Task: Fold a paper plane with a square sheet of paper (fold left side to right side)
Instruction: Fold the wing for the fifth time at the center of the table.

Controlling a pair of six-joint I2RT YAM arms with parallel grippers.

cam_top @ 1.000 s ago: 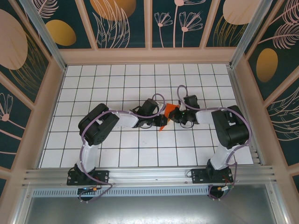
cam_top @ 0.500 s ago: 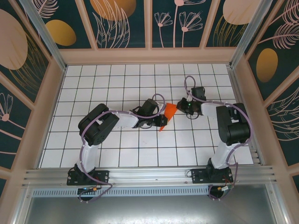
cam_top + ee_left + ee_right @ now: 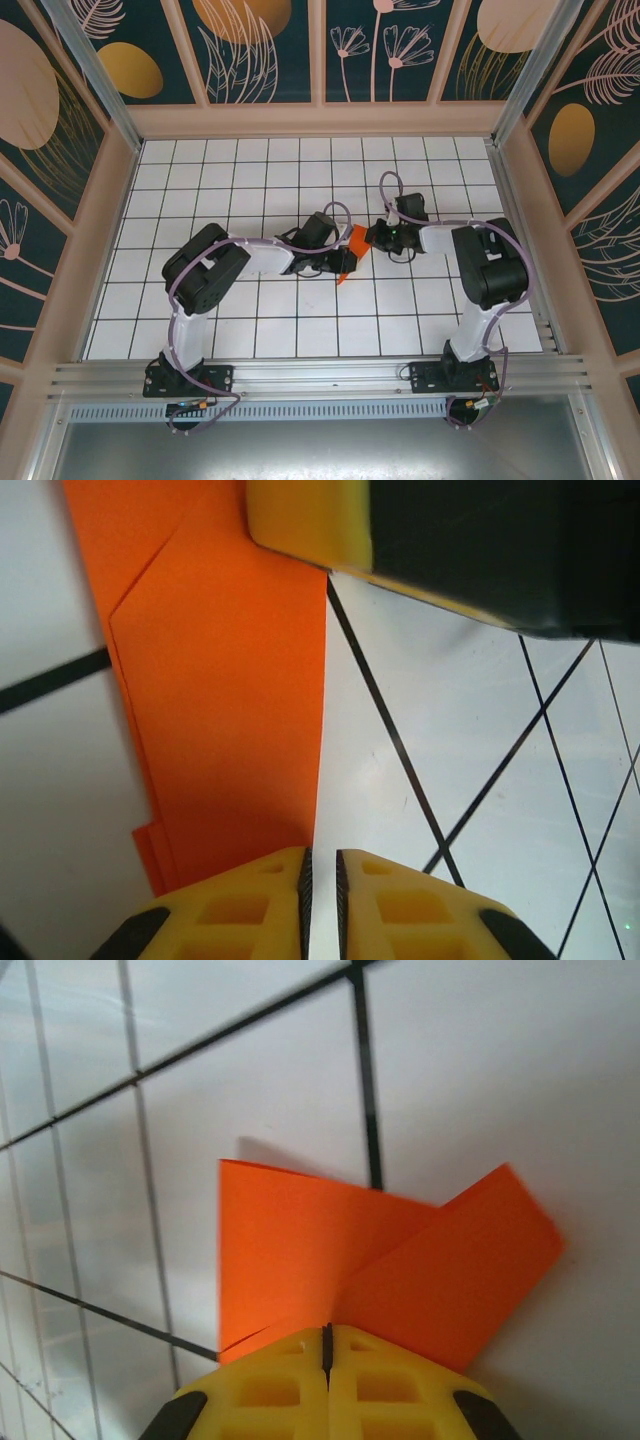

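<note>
The square sheet of paper point(image 3: 355, 243) is bright orange and folded into a narrow creased shape at mid-table, between the two grippers. My left gripper point(image 3: 345, 260) is at its near left side. In the left wrist view its jaws point(image 3: 320, 865) stand a narrow slit apart with only white table in the gap, and the paper point(image 3: 230, 680) lies beside the left finger point(image 3: 250, 900). My right gripper point(image 3: 373, 238) meets the paper from the right. In the right wrist view it point(image 3: 327, 1335) is shut, and two overlapping flaps of paper point(image 3: 300, 1250) run out from its seam.
A white table point(image 3: 250, 180) with a black grid is walled by patterned panels on three sides. A metal rail point(image 3: 320, 375) runs along the near edge by the arm bases. A yellow fingertip point(image 3: 310, 520) of the right gripper rests at the paper's far end.
The left jaws have parted slightly. The right gripper swung away toward the back, then came back to the paper's right end, and less orange now shows from above.
</note>
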